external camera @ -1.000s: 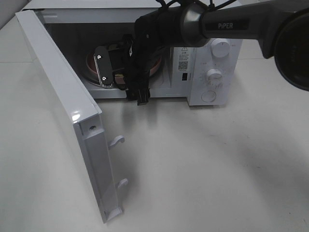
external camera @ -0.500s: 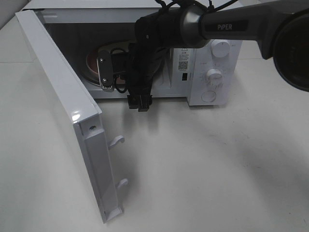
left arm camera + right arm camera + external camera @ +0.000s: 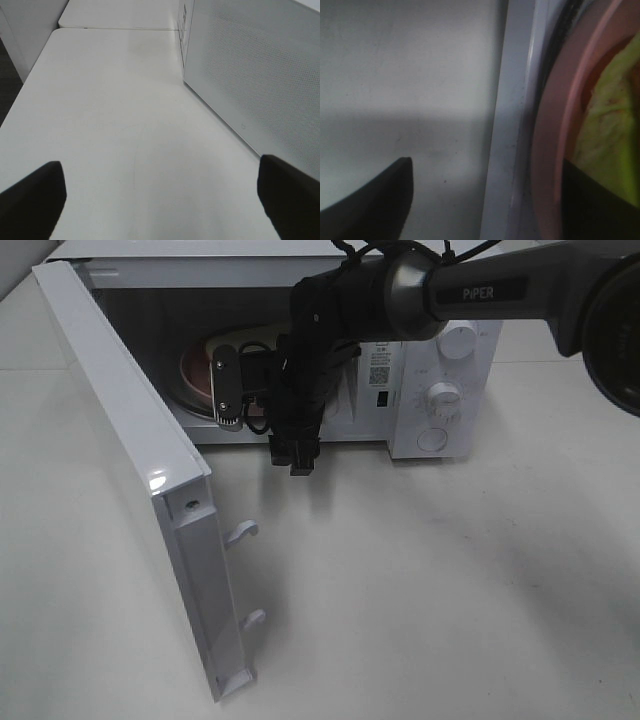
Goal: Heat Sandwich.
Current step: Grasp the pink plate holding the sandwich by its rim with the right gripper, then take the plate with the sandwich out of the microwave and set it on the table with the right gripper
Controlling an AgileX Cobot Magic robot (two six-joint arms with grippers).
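Right at the mouth of the microwave (image 3: 440,390) now, and its door (image 3: 130,440) stood swung wide open to the left, the two latch hooks (image 3: 243,530) on its edge pointing out over the worktop (image 3: 420,590). My right arm (image 3: 470,290) reached in across the front of the oven from the right, and the right jaws hung at the opening, just in front of the cavity. Inside the cavity sat the round pink plate (image 3: 197,375), and from my right wrist I saw its rim (image 3: 550,150) close up, just past the pale sill of the oven. On that plate lay the sandwich (image 3: 610,125), yellow-green and soft, well inside the rim, so the sandwich was in the microwave, on the plate. My right jaws were apart: one dark fingertip (image 3: 370,200) showed over the pale surface outside the sill, the other (image 3: 600,205) over the plate's side, with the rim between them, and I could not tell whether either tip touched the plate. The three white knobs (image 3: 443,397) ran down the control panel on the right of the oven, clear of my arm. Over on the other side, my left jaws stood wide apart and empty, both dark fingertips (image 3: 30,200) above bare worktop (image 3: 125,125), with a grey dotted panel (image 3: 250,75) of the microwave just beside them.
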